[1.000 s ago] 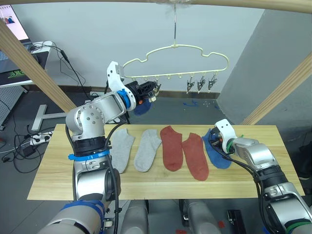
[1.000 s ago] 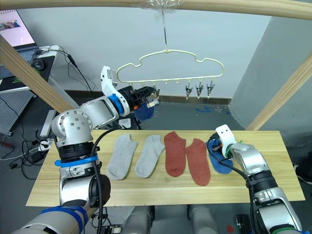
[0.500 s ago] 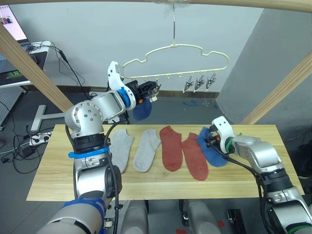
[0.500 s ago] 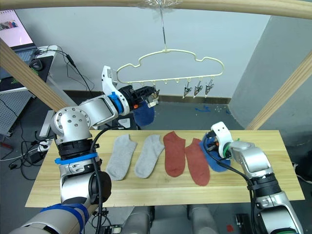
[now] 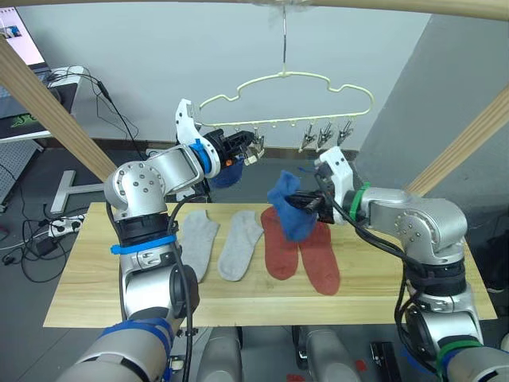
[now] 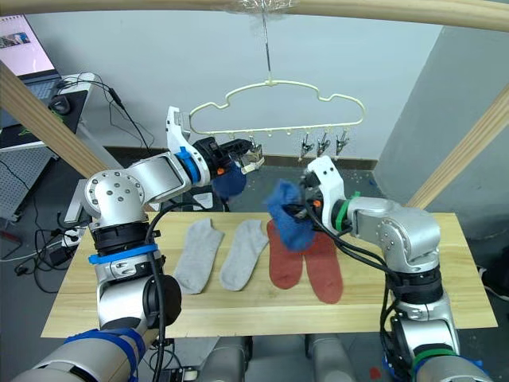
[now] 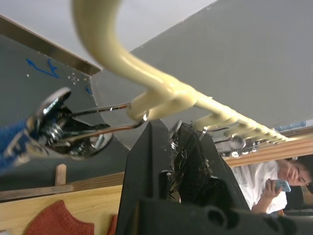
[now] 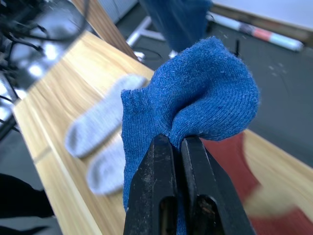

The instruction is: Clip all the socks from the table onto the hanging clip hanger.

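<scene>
Table [image 5: 95, 278]: four socks lie waiting.
Right gripper [image 6: 305, 208]: pinching blue sock [image 6: 288, 213]; raise its edge to free clip [image 5: 306, 138].
Left gripper [image 5: 253, 149]: pinching a clip on clip hanger [image 5: 318, 79].

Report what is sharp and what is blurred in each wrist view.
Right wrist view: the pinched blue knit sock is crisp; the light grey socks and the light wooden table behind are soft. Left wrist view: the pale-yellow wire clip hanger near the lens is blurred.

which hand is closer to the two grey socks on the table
Right. The right hand, holding a blue sock, is raised above the red socks, beside the grey socks. The left hand is higher, up at the clip hanger.
</scene>
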